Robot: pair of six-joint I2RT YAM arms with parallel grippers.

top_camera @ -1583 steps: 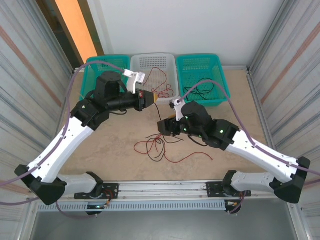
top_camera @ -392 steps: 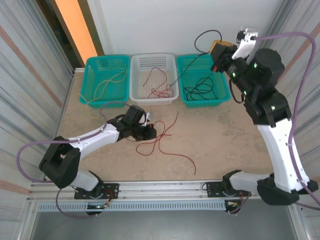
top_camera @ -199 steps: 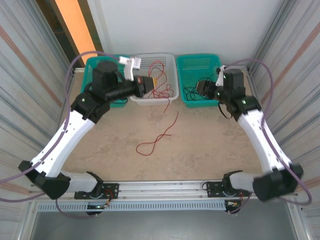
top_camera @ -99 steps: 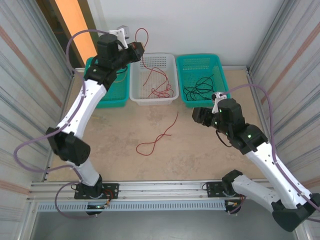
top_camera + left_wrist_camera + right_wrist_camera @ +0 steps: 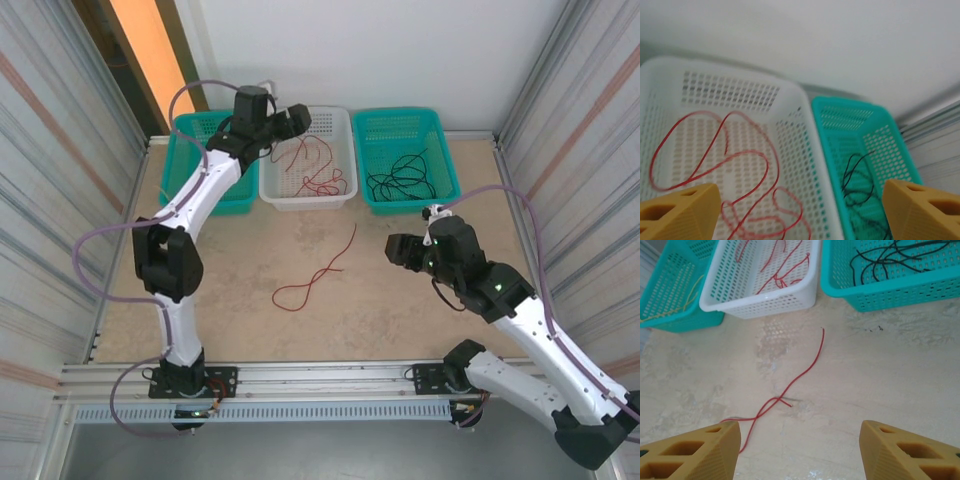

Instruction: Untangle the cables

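One red cable [image 5: 318, 268] lies looped on the table [image 5: 400, 310]; the right wrist view has it as red cable [image 5: 790, 385] ahead of the open, empty right gripper [image 5: 797, 452]. From above, the right gripper [image 5: 395, 248] hovers right of that cable. More red cables [image 5: 315, 170] sit in the white basket [image 5: 306, 195], seen by the left wrist as red cables [image 5: 735, 180]. Black cables [image 5: 405, 180] fill the right teal basket [image 5: 408, 203]; yellow cables [image 5: 670, 307] lie in the left teal basket [image 5: 675, 322]. The left gripper [image 5: 296, 122] hangs open over the white basket [image 5: 790, 125].
Three baskets line the back wall, with corrugated metal walls close on both sides. The left arm [image 5: 200, 195] stretches up along the left half of the table. A metal rail [image 5: 320, 380] runs along the near edge.
The left gripper has come down from high up to just over the white basket, and the red cable it carried now lies in that basket. The right gripper shifted and turned.
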